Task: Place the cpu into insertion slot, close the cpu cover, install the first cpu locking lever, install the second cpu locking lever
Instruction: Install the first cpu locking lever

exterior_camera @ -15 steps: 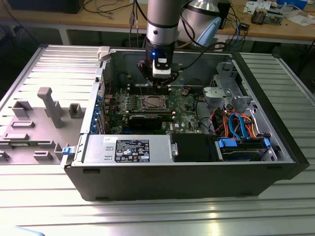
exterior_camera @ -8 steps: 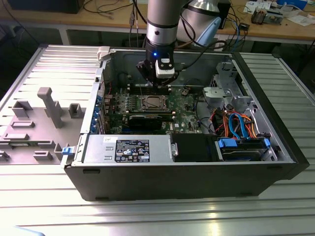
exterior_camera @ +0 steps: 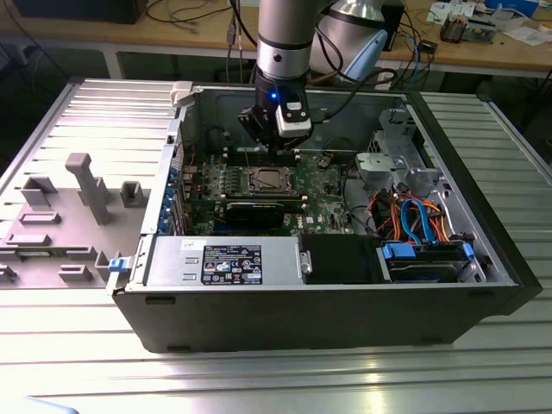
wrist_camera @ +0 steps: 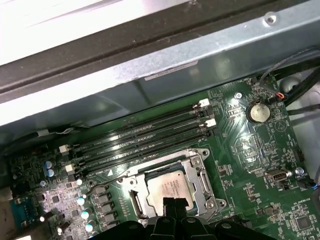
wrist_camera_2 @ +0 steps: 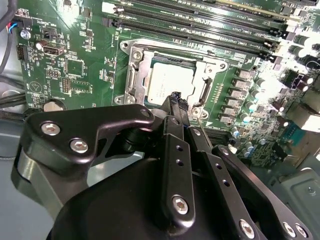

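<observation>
The cpu (wrist_camera_2: 165,84), a silver square chip, lies flat in the insertion slot (wrist_camera: 202,153) on the green motherboard. The cpu cover (wrist_camera_2: 206,71), a silver frame with a square window, lies down around the chip. In both wrist views my black gripper (wrist_camera_2: 176,98) hangs just above one edge of the chip, its two fingers pressed together with nothing between them. A thin wire locking lever (wrist_camera: 114,177) sticks out beside the socket; I cannot tell whether it is latched. In the exterior view the gripper (exterior_camera: 274,155) hovers over the socket (exterior_camera: 263,179) inside the open computer case.
Long black memory slots (wrist_camera: 145,137) run beside the socket. A black expansion card (exterior_camera: 259,210) lies nearer the power supply (exterior_camera: 228,261). Drive cage and coloured cables (exterior_camera: 414,216) fill the exterior view's right. The case walls (exterior_camera: 181,112) ring the board; a grey fixture (exterior_camera: 86,185) stands outside.
</observation>
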Available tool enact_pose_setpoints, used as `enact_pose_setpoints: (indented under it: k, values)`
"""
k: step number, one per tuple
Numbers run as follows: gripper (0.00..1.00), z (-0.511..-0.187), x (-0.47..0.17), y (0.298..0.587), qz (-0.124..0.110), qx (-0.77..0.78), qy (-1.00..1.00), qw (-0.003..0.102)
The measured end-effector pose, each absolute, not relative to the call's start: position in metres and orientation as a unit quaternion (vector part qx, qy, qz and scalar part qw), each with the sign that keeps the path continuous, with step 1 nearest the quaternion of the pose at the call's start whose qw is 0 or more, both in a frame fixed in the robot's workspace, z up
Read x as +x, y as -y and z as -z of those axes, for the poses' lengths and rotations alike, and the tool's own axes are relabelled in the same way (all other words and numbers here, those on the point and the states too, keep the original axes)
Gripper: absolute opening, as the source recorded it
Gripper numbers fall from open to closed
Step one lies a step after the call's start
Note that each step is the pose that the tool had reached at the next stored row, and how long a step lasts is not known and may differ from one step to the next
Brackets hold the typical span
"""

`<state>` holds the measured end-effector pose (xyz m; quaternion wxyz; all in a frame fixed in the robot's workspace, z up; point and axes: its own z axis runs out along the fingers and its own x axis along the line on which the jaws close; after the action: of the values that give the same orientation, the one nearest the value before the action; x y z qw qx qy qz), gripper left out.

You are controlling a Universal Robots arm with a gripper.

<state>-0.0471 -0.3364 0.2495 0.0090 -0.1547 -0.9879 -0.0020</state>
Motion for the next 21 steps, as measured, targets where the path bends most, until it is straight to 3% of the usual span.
enact_pose_setpoints:
  k: [21]
  values:
    - [0.11,-0.2555,-0.0475,0.3365,0.002,-0.086,0.996,0.009]
